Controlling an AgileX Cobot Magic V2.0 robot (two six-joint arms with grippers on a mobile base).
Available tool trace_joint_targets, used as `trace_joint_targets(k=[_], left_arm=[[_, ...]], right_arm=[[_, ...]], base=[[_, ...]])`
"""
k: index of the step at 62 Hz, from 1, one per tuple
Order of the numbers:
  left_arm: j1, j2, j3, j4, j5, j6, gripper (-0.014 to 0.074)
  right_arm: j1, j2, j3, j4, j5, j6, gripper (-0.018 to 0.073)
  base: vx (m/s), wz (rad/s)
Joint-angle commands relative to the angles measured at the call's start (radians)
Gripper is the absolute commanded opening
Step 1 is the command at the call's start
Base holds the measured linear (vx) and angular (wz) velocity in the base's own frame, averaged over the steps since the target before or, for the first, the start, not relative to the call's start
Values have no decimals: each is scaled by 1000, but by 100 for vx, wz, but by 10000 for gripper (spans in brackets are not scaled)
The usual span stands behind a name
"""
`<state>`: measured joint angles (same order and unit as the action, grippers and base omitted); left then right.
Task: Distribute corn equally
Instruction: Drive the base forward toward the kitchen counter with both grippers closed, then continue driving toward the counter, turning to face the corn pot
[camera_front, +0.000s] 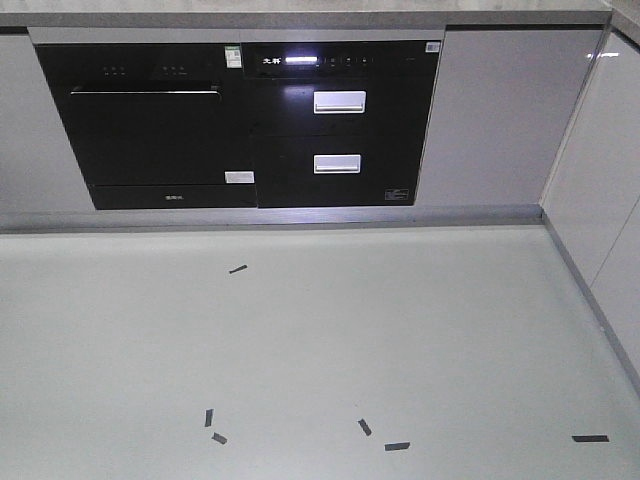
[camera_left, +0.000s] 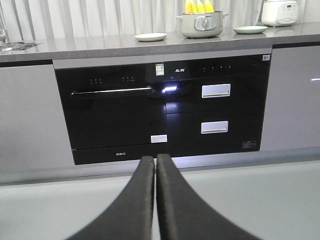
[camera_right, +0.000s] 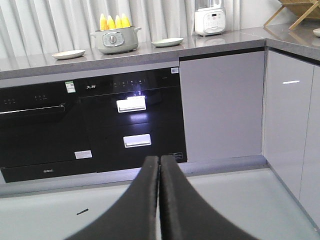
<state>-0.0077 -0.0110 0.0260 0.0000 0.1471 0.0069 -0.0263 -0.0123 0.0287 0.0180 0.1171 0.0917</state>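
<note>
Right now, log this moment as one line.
stage: not started | corn: standing in pot | plates: empty, either side of pot | left gripper: shut, empty | right gripper: shut, empty

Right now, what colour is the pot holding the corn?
Pale grey-green pot, with the yellow corn standing in it. It shows best in the right wrist view.

grey countertop (camera_right: 220, 42) carries white plate (camera_right: 68, 54), pot (camera_right: 116, 41), pale green plate (camera_right: 167, 42), white cooker (camera_right: 210, 21), left to right.

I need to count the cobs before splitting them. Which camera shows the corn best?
The right wrist view: the corn stands upright in the pot, all four tips in frame. The left wrist view cuts the corn off at the top edge. The front-facing view shows no corn.
</note>
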Motion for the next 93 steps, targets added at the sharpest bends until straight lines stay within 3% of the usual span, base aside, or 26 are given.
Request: trace_joint_targets(k=[1,93], left_arm=[[1,-16,15,0,-73,-7,-6],[1,-16,15,0,-73,-7,-6]], right_arm=[[-4,-4,7,-7,-72,-11,-6],[-4,-4,7,-7,-73,-11,-6]], base=[[3,-4],[9,0]])
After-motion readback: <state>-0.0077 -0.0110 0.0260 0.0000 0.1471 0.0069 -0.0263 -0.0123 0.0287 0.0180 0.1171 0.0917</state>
